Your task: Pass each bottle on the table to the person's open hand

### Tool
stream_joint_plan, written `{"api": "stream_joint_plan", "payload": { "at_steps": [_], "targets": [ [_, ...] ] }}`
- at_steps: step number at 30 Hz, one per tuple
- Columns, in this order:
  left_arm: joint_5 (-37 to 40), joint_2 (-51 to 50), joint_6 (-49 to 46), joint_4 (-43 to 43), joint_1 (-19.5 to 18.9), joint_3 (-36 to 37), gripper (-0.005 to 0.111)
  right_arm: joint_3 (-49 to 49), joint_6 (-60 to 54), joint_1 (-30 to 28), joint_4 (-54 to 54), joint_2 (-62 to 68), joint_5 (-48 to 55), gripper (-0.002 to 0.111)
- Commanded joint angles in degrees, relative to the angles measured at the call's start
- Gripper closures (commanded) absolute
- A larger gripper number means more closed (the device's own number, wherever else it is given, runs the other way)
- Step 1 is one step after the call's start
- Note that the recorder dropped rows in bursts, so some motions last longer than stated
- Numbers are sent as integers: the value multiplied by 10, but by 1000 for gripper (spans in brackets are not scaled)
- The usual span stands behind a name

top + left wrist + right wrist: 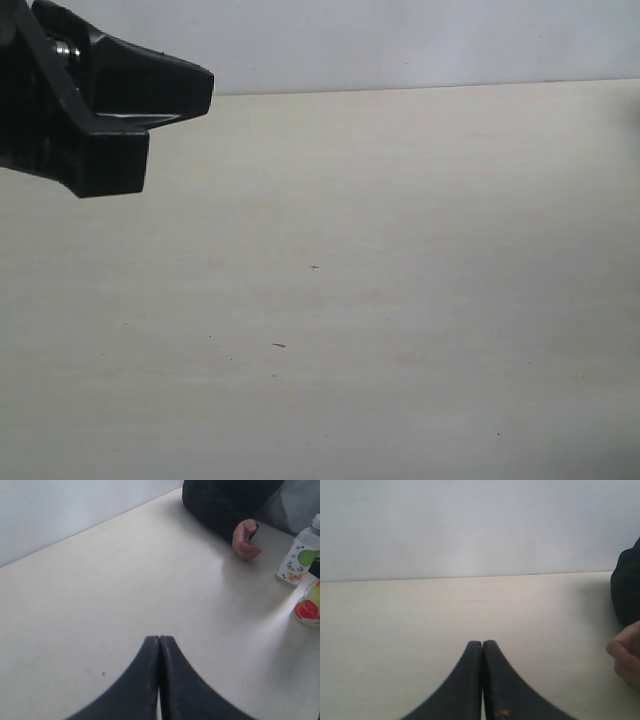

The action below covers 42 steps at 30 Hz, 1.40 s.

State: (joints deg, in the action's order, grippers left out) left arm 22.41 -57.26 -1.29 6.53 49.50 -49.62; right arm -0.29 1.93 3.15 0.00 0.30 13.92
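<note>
In the left wrist view a clear bottle with a white fruit label (298, 555) stands on the pale table (125, 605), and beside it the edge of a yellow-labelled bottle (309, 607) shows. The person's hand (245, 540), in a black sleeve, rests loosely curled on the table near them. My left gripper (159, 638) is shut and empty, well short of the bottles. My right gripper (482, 642) is also shut with nothing in it; part of the person's hand (626, 655) shows at that view's edge. The other bottles are out of view.
A black part of the left arm (90, 100) fills the upper left of the exterior view, above the bare table (350, 300). A pale wall (470, 525) runs along the table's far edge.
</note>
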Motion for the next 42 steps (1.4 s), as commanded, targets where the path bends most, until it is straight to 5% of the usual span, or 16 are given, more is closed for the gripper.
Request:
{"api": "stream_joint_plan", "payload": {
  "at_steps": [1, 13, 21, 42],
  "targets": [
    [0, 18, -2, 1, -30, 2, 107, 3, -2, 2, -4, -3, -4, 108],
    [56, 165, 0, 3, -252, 2, 107, 3, -2, 2, -4, -3, -4, 108],
    [148, 275, 0, 3, -349, 2, 107, 3, -3, 2, -4, -3, -4, 108],
    [199, 418, -1, 2, -369, 2, 107, 3, -2, 2, -4, -3, -4, 108]
  ]
}}
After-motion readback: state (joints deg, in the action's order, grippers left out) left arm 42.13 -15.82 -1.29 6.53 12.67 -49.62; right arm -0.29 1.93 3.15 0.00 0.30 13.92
